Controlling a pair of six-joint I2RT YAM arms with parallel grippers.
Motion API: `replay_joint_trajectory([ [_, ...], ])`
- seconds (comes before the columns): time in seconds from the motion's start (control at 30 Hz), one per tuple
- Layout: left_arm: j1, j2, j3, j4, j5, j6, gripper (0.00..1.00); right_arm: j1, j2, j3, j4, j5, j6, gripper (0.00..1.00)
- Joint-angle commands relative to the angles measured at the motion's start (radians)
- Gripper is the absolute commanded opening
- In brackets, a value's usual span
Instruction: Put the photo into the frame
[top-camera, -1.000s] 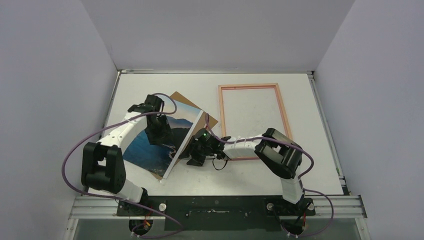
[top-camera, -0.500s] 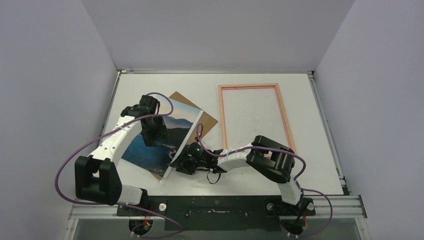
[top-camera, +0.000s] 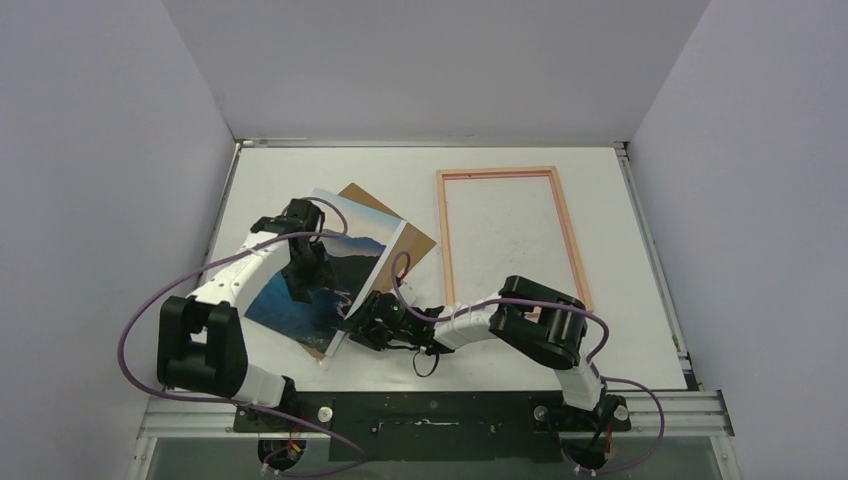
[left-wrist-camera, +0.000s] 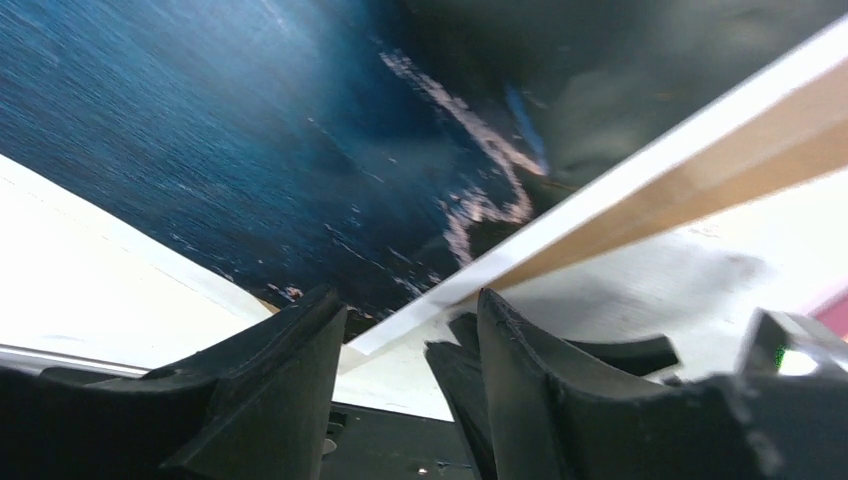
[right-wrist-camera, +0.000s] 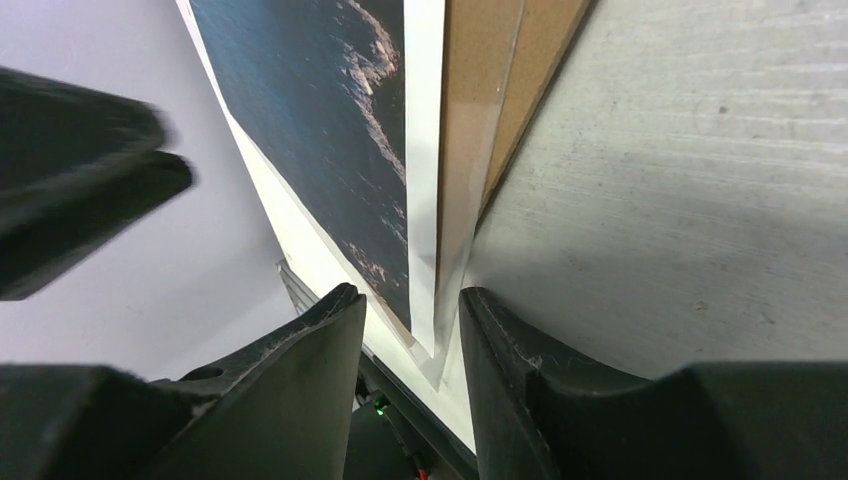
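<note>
The photo (top-camera: 345, 245), blue sea under dark mountains, lies tilted on a brown backing board (top-camera: 418, 241) left of centre. The pink frame (top-camera: 447, 240) lies flat to its right, empty. My left gripper (top-camera: 303, 286) points down over the photo's sea area, open, with nothing between its fingers (left-wrist-camera: 290, 350). My right gripper (top-camera: 356, 330) lies low at the photo's near right edge. Its jaws are open and straddle the white-bordered edge of the photo (right-wrist-camera: 424, 150) and the board (right-wrist-camera: 480, 120) under it, with a gap on each side.
The white table (top-camera: 620, 340) is walled on three sides. The arm bases sit on a metal rail (top-camera: 430, 410) at the near edge. Purple cables (top-camera: 150, 300) loop beside the left arm. A black cable hangs under the right wrist.
My right gripper slid left to the photo's near right edge and its jaws narrowed. My left gripper moved nearer over the photo, uncovering its pale sky end.
</note>
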Motion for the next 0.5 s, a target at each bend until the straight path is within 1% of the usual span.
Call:
replay_joint_trajectory([
  [0.0, 0.005, 0.095, -0.053, 0.061, -0.051, -0.032, 0.46, -0.002, -0.008, 0.004, -0.274, 0.112, -0.064, 0.43],
  [0.1, 0.006, 0.154, -0.070, 0.081, -0.067, -0.046, 0.39, -0.005, -0.018, 0.054, -0.396, 0.131, -0.102, 0.45],
  [0.2, 0.009, 0.182, -0.090, 0.095, -0.072, -0.059, 0.36, -0.005, 0.007, 0.109, -0.491, 0.123, -0.115, 0.45],
  [0.33, 0.020, 0.204, -0.118, 0.107, -0.049, -0.072, 0.30, -0.001, 0.030, 0.127, -0.501, 0.111, -0.116, 0.44],
  [0.47, 0.029, 0.203, -0.154, 0.119, -0.042, -0.096, 0.29, -0.001, 0.069, 0.142, -0.467, 0.078, -0.110, 0.44],
])
